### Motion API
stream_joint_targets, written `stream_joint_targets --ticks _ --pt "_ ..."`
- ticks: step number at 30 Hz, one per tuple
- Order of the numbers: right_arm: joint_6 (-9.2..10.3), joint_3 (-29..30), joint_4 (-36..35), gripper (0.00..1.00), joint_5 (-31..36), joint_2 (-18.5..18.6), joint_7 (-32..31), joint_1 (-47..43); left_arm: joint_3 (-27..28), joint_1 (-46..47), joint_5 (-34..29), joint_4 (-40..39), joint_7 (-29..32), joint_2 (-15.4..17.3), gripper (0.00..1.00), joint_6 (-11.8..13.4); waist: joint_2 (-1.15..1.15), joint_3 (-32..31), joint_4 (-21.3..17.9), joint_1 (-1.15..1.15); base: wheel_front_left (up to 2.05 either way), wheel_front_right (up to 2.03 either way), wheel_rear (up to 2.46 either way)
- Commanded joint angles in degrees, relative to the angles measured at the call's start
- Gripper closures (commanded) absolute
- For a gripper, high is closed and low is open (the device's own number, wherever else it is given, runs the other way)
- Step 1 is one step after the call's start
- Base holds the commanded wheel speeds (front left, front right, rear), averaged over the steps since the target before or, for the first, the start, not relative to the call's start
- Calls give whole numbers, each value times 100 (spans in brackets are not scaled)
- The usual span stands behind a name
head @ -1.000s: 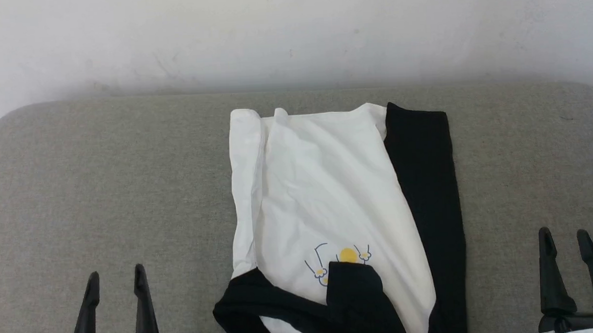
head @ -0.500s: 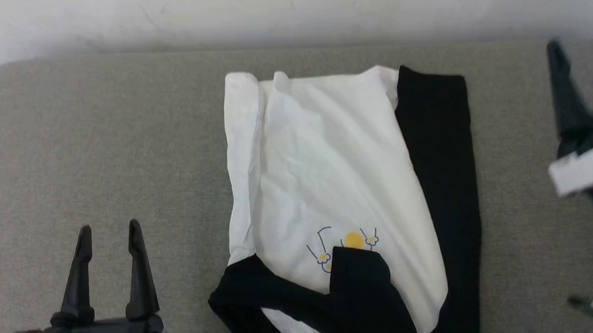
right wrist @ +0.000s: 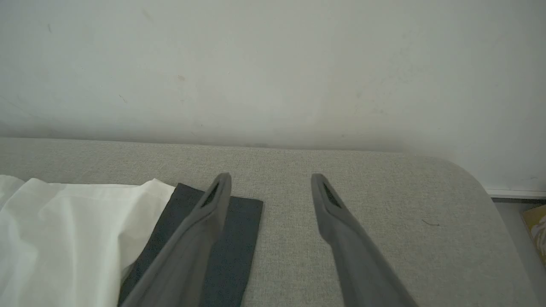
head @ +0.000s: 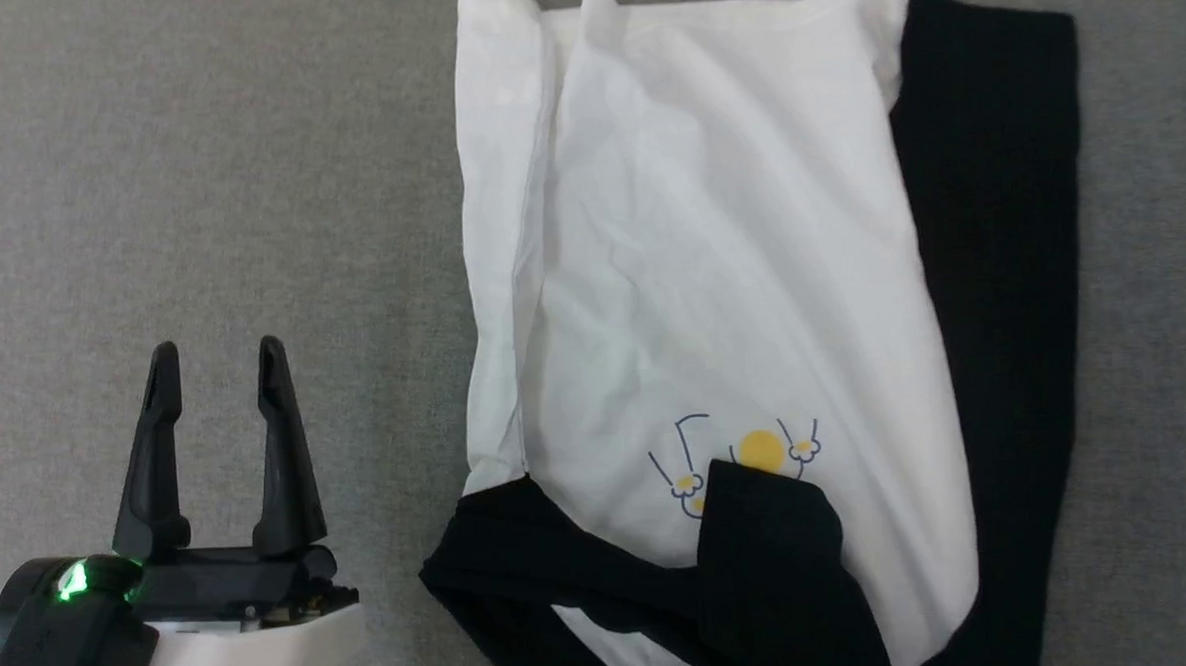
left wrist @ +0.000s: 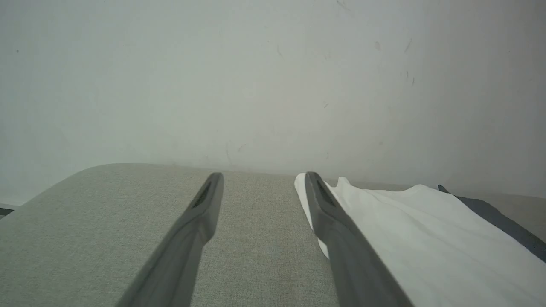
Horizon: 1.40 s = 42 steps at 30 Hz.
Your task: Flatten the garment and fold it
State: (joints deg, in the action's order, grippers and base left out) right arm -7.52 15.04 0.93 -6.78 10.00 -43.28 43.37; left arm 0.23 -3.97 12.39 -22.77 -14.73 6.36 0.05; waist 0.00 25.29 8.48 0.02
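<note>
Grey fabric tabletop [head: 194,140] under a pale wall [left wrist: 256,85], with the garment [head: 730,267] laid lengthwise between two empty grippers.

Lying slightly right of centre, the shirt is still wide. Its white left edge is turned in and a black sleeve [head: 1000,255] runs down the right edge. The long axis points straight away from the robot, with the black neckband [head: 543,565] end nearest and the hem farthest. The left gripper [head: 218,345] hovers beside the near-left corner, and the right gripper [right wrist: 271,175] is by the sleeve's far end. Both sets of jaws are spread and hold nothing, seemingly poised on either side for an end-over-end fold.
</note>
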Motion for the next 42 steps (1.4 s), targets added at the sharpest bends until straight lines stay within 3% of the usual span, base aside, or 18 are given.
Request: stream_joint_targets --ticks 1,8,23,24,26,34,42 --pt "3 61 57 0 75 14 -62 95 4 100 -54 15 -27 -39 0 -40 0 425 333 -2 0 0 0" --pt "3 402 534 0 464 -202 -598 300 32 262 -65 124 -27 -172 0 -170 0 768 583 -2 0 0 0" --pt "3 586 449 0 791 -263 -1195 237 48 515 -73 320 -27 -317 0 -369 0 1192 808 -2 0 0 0" --pt "3 612 441 3 795 -290 -1273 223 45 528 -76 333 -27 -321 0 -378 0 1197 808 -2 0 0 0" --pt "3 690 398 100 793 -345 -1375 221 40 551 -79 356 -27 -327 0 -392 0 1201 804 -2 0 0 0" --pt "3 520 197 100 725 -419 -952 176 96 557 -140 460 -27 -338 0 -441 0 905 666 -2 0 0 0" --pt "3 432 -150 100 -29 -505 -185 -254 227 274 -235 565 -27 -337 0 -433 0 118 449 -2 0 0 0"
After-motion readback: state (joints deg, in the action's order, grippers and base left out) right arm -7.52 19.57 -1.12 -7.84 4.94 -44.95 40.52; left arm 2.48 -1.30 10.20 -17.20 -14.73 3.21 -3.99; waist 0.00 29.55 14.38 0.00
